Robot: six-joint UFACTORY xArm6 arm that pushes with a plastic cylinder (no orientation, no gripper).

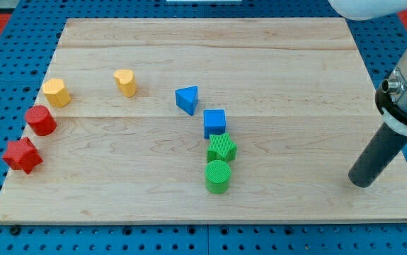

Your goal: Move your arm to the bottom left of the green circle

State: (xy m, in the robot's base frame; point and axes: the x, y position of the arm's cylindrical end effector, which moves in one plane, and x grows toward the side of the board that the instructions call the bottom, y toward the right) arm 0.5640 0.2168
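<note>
Green circle (218, 176): near edge of the board, centre-right, touching or just beside the green star (221, 148) behind it.
My tip (362, 181): far right, well apart from every block.
Claw: none, only a bare rod, so no open or closed state.
Goal spot: bare wood just left and nearer of the circle.
Route, as I judge: sweep left along the near edge, below the circle.
Risk: clipping the circle.

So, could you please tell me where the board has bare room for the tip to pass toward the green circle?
Bare wood runs between my tip and the green circle, and along the view's bottom edge leftward to the red star. Above the circle it is crowded: the green star touches it, with the blue cube and blue triangle stacked behind.
</note>
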